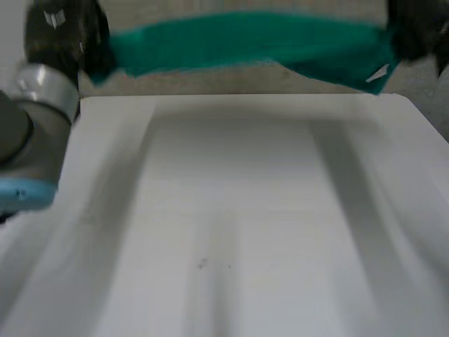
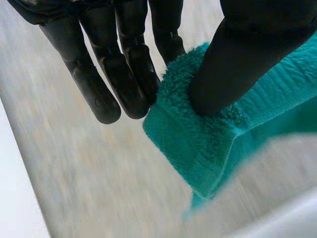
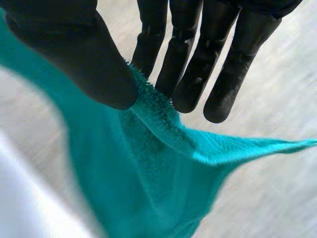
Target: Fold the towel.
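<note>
Because the green towel (image 1: pixel 245 42) is soft, light terry that sags under its own weight, it will drape rather than hold a shape. It looks best taken by its corners or along a hemmed edge, where the pile gives a sure pinch with little risk of slipping. It hangs stretched in the air at the far edge of the white table (image 1: pixel 231 210), its long axis running left to right, its lower edge dipping towards the right end. The left hand (image 1: pixel 66 35) grips the left end, thumb pressed into the pile against the fingers (image 2: pixel 124 74). The right hand (image 1: pixel 414 28) pinches the right end the same way, just above a small white tag (image 1: pixel 379 72).
</note>
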### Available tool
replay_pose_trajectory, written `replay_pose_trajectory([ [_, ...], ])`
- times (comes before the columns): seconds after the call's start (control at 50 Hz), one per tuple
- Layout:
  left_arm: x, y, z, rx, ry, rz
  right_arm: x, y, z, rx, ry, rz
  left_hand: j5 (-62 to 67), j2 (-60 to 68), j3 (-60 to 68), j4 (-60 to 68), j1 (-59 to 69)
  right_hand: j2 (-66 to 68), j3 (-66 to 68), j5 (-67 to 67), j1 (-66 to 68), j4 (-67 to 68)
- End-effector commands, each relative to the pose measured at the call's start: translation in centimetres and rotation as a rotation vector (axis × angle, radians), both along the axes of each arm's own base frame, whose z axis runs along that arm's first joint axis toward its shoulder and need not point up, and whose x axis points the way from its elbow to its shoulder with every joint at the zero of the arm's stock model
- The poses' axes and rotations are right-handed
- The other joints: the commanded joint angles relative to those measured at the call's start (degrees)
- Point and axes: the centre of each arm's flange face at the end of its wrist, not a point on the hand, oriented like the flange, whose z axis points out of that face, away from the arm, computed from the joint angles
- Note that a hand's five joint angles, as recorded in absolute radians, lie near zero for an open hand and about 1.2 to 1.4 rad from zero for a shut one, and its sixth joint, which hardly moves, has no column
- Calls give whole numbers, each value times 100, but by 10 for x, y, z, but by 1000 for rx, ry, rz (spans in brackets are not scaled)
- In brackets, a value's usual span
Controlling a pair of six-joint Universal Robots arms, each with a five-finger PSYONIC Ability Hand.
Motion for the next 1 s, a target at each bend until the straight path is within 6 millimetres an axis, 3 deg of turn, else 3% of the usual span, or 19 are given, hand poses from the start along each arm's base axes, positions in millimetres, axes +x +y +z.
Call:
replay_pose_trajectory([
  [0.02,20,9,-86,258,-99,38,0,7,-104,322,149,6,1543,1142,1174,1149,1480,1306,1247,1336,2538,1193],
  [0.04,21,9,-108,317,-119,40,-1,8,-114,351,159,7,1543,1142,1174,1149,1480,1306,1247,1336,2538,1193],
  [0.08,20,11,-128,372,-140,33,-1,8,-131,401,173,8,1543,1142,1174,1149,1480,1306,1247,1336,2538,1193],
  [0.1,20,12,-136,395,-149,32,-1,7,-148,458,183,6,1543,1142,1174,1149,1480,1306,1247,1336,2538,1193],
  [0.12,18,15,-149,430,-163,25,-1,7,-149,459,183,6,1543,1142,1174,1149,1480,1306,1247,1336,2538,1193],
  [0.16,18,16,-159,460,-177,24,0,9,-174,546,199,12,1543,1142,1174,1149,1480,1306,1247,1336,2538,1193],
  [0.24,20,19,-171,501,-190,25,-1,13,-200,656,215,16,1543,1142,1174,1149,1480,1306,1247,1336,2538,1193],
  [0.3,24,21,-172,512,-191,34,-2,14,-203,678,214,17,1543,1142,1174,1149,1480,1306,1247,1336,2538,1193],
  [0.36,26,22,-172,516,-189,40,-7,14,-197,684,171,2,1543,1142,1174,1149,1480,-1760,-1819,-1730,-527,-1873],
  [0.44,33,22,-167,507,-183,58,-11,14,-183,662,117,-11,1543,1142,1174,1149,1480,-2120,-2179,-2090,-887,-2233],
  [0.48,38,22,-160,494,-174,73,-19,15,-170,652,47,-18,1543,1142,1174,1149,1480,-2956,-3015,-2926,-1724,-3069],
  [0.56,42,23,-156,488,-167,83,-35,9,-169,685,-32,-28,1543,1142,1174,1149,1480,-3765,-3824,-3735,-2532,-3878],
  [0.76,42,28,-152,478,-163,79,-59,10,-181,829,-155,-71,1543,1142,1174,1149,1480,-4037,-4096,-4007,-2805,-4150],
  [1.0,48,21,-150,468,-154,102,-57,-1,-208,862,-116,-45,1543,1142,1174,1149,1480,-3668,-3727,-3638,-2435,-3781],
])
